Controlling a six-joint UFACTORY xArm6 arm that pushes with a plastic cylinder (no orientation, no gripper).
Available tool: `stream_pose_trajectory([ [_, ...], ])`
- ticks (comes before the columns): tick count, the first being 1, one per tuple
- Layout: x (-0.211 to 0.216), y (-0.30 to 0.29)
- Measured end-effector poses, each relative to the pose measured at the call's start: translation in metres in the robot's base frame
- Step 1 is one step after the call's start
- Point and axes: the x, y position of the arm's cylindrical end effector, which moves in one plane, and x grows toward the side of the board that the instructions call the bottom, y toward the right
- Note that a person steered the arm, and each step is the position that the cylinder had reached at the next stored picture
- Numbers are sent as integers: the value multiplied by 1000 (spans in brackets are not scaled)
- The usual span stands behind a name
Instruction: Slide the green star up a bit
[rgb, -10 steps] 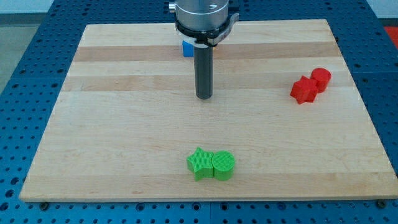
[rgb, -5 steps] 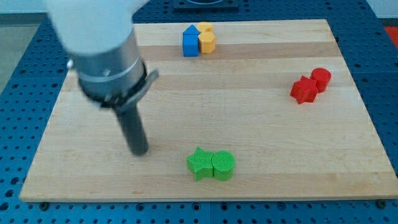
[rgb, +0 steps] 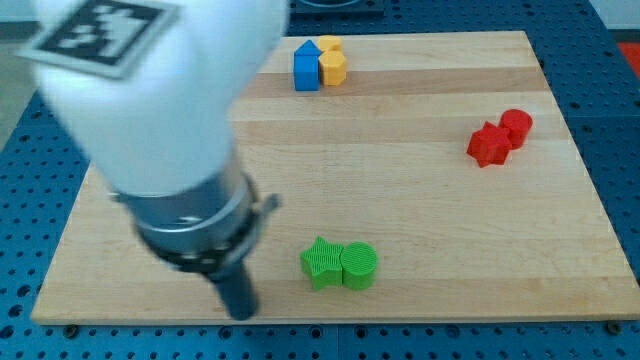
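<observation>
The green star (rgb: 319, 263) lies near the board's bottom edge, touching a green cylinder (rgb: 359, 265) on its right. My tip (rgb: 241, 313) is at the board's bottom edge, to the left of and slightly below the green star, with a gap between them. The arm's large body covers the board's left part.
A blue block (rgb: 306, 66) and a yellow block (rgb: 332, 65) sit together at the view's top. A red star (rgb: 489, 144) and a red cylinder (rgb: 516, 126) touch at the right. The wooden board (rgb: 420, 210) ends just below my tip.
My tip has moved from the board's upper middle down and left, then to the bottom edge left of the green star. No block has moved.
</observation>
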Motion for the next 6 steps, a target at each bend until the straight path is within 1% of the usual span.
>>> stream_pose_trajectory([
  [1,0,37],
  [2,0,37],
  [4,-1,64],
  [5,-33,64],
  [6,-125,64],
])
